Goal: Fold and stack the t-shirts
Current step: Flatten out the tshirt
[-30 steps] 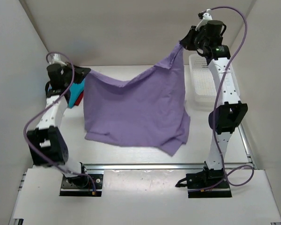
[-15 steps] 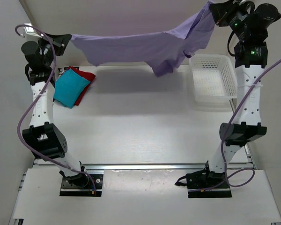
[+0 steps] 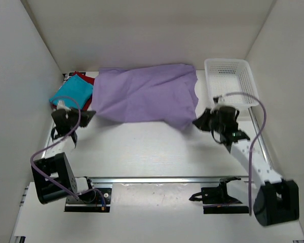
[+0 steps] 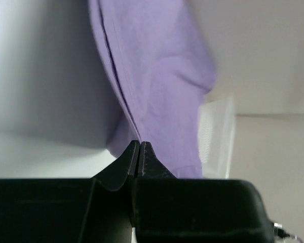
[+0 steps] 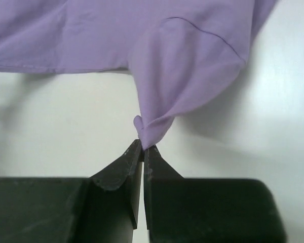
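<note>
- The lavender shirt [image 3: 142, 96] is held spread above the bench [image 3: 152, 152] toward 12 o'clock, its long side running 9 to 3.
- The left gripper [image 3: 89, 114] is in the air at the shirt's 8 o'clock corner. The wrist view shows its jaws pinched tight on the hem.
- The right gripper [image 3: 196, 122] sits at the 4 o'clock corner, jaws closed on a small tuck of cloth.
- The teal shirt [image 3: 71, 93] lies folded at 10 o'clock on top of the red shirt [image 3: 84, 77].
- The basket [image 3: 226, 61] stands at 2 o'clock, just beside the lavender shirt.
- As I judge it, the step in hand is setting the last shirt flat for its first fold. The other two look done.
- The next move likely calls for both arms to carry the near corners toward 12 o'clock together. The cloth needs to stay taut and level so the edges meet.
</note>
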You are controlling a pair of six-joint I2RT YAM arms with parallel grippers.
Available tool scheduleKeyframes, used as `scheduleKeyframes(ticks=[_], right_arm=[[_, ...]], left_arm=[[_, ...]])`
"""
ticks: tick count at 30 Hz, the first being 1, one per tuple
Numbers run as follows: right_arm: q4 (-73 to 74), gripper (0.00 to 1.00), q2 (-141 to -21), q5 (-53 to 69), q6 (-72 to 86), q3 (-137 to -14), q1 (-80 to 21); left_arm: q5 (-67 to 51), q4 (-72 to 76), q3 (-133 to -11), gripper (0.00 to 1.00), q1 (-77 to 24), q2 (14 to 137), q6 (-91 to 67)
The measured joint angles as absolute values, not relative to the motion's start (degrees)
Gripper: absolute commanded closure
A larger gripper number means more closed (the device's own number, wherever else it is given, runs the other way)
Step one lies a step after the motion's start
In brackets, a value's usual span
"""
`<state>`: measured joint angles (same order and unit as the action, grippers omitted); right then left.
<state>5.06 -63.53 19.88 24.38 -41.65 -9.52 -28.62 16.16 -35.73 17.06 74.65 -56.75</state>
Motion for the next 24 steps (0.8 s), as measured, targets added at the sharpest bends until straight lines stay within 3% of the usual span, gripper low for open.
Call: scheduleKeyframes(ticks=[6,10,13,20,24], right_arm=[[12.1,1.00,-39.1,16.6,28.4,-22.2,-9.7],[21.0,1.00,-24.6,17.5,31.5,-18.5,-8.0],[26.3,1.00,-16.8,16.3,34.0,-19.4,-12.6],[32.7,1.00,-17.0,7.3,36.9,-24.5,-26.7],[36.6,1.00,-28.1,-3.2,32.0,-42.7,-35.2]], left_arm=[[-29.8,13.1,-20.8,1.00,19.7,70.6,-52.5],[-31.5,7.5,-19.3,1.00,21.2,63.0,-47.8],[-30.8,2.7,-19.4,1.00,21.2,56.3,-43.2],[-29.4,-3.6,-20.8,1.00,17.8,49.8,-39.6],[-30.9,-6.3,-30.3,1.00,13.9,51.7,-42.6]])
